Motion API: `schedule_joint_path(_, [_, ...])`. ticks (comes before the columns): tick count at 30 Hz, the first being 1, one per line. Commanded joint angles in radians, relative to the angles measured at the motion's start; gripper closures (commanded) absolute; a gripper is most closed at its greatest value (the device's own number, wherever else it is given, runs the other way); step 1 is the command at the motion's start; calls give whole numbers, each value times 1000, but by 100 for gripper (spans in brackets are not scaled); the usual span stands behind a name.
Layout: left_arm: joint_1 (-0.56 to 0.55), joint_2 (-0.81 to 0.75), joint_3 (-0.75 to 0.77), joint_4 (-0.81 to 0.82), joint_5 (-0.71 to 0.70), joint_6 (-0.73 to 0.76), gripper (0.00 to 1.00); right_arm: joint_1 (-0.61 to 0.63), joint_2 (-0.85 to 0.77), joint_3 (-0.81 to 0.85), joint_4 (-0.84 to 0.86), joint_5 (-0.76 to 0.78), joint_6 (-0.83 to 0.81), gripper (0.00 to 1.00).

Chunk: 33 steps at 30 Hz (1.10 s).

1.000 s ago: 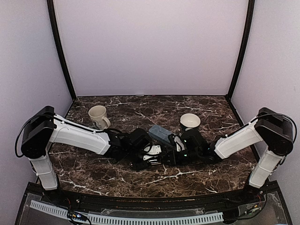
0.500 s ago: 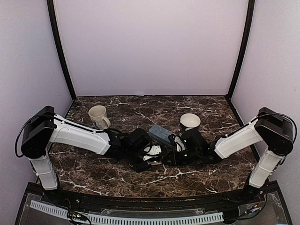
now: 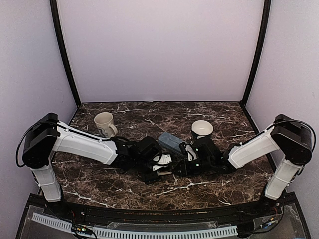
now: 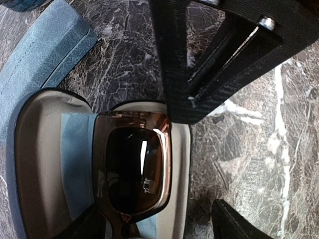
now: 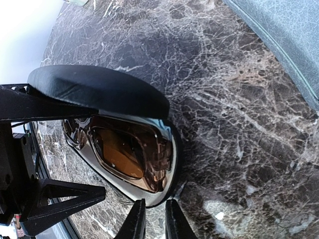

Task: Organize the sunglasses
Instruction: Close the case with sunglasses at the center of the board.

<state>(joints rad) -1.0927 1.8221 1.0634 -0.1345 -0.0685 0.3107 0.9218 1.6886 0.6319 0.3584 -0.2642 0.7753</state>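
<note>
The sunglasses (image 4: 132, 174) lie inside the open glasses case (image 4: 40, 164); left gripper (image 4: 199, 164) spread wide above it, right gripper (image 5: 154, 221) slightly open at its rim.

One pair of sunglasses (image 4: 132, 169), two cases (image 4: 45, 50) (image 4: 35, 149) and two cups (image 3: 104, 122) (image 3: 202, 128).

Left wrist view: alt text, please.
Brown-lensed sunglasses lie in an open case on a blue cloth. The left gripper is open over them; a blue-grey case lies beside on the marble table.

Robot lab booth: blank lilac walls (image 3: 159, 50), marble table (image 3: 224, 112)
</note>
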Motion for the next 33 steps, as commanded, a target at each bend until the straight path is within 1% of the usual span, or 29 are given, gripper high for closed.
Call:
schedule_joint_path(1, [-13,-24,-4,-6,23,13,27,-6,-2,11,9,14,-7,84])
schedule_joint_path(7, [-14,-17,-2,-28,33,14,37,-5,-1,12,10,14,-8,84])
schedule_joint_path(18, [-15,20,25,-73,31,-2,41,-3,-2,17,-2,18,-16,84])
schedule_joint_path(20, [-15,18,23,-70,22,-8,39,-2,-1,19,-4,19,-17,84])
schedule_joint_path(24, [-15,-5,13,-53,3,-16,30,2,3,20,-8,22,-19,84])
schedule_joint_path(26, [-13,-13,11,-47,-4,-18,27,2,3,19,-11,25,-19,84])
schedule_joint_path(33, [-15,-37,9,-42,-11,-22,24,2,0,23,-19,31,-21,85])
